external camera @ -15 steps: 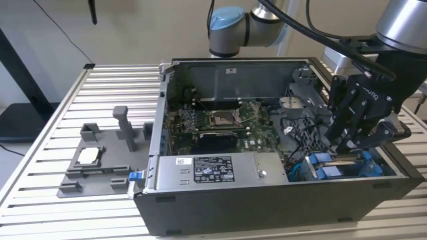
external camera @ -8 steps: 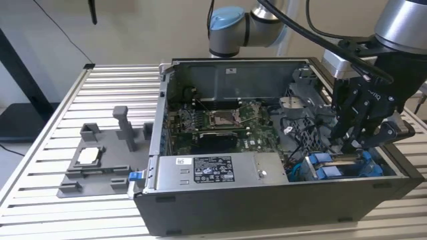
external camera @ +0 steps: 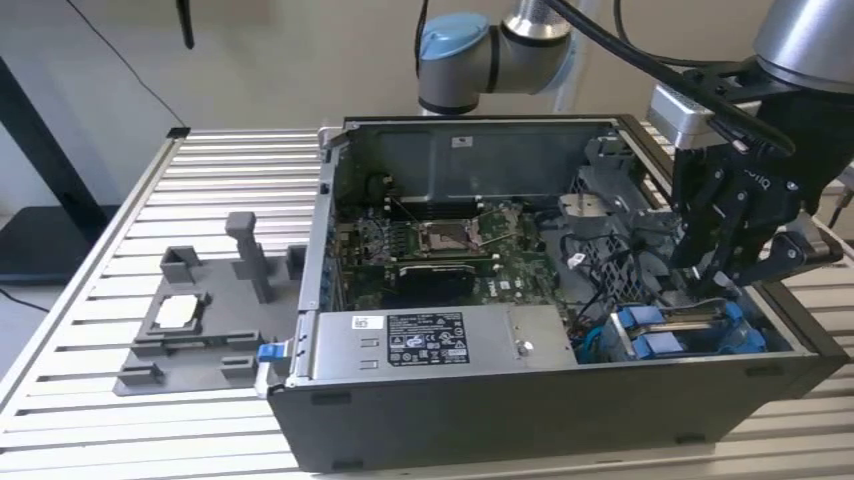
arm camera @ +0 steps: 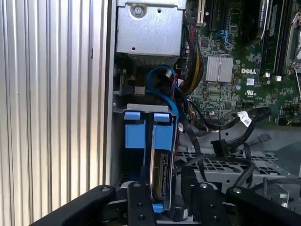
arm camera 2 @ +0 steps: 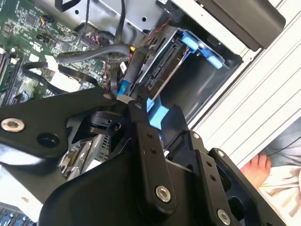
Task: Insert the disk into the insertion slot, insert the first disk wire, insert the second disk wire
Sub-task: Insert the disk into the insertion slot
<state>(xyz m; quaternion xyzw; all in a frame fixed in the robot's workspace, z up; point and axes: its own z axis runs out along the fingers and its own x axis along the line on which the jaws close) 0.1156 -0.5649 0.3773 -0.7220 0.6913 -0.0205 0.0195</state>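
An open computer case (external camera: 561, 430) lies on a slatted table (external camera: 227, 170). I have the arm reaching down into the corner of the case at the exterior view's right, where the gripper (external camera: 718, 285) sits over the drive cage.

The disk (arm camera: 160, 176) stands on edge in the insertion slot (arm camera 2: 202, 89). Its connector edge faces the first wrist view, and its blue carrier frame (arm camera: 163, 129) runs away from the camera along it. As far as I can judge, the jaws are drawn in to a narrow gap and stand empty above the near blue end of the carrier. In the second wrist view that blue tab (arm camera 2: 157, 115) shows between the black fingers (arm camera 2: 148, 141). I cannot tell whether the disk is fully home.

To seat it well, I would hold the carrier square to the cage rails and press straight along the slot, never sideways. A tilted frame is likely to bind against the neighbouring blue carrier (arm camera: 134, 132), which stands just beside it. I would grip only firmly enough to steer, since the plastic tab may flex.

A blue cable (arm camera: 162, 89) and black wires (arm camera: 197, 141) hang just beside the cage. I would watch that none gets trapped under the frame.
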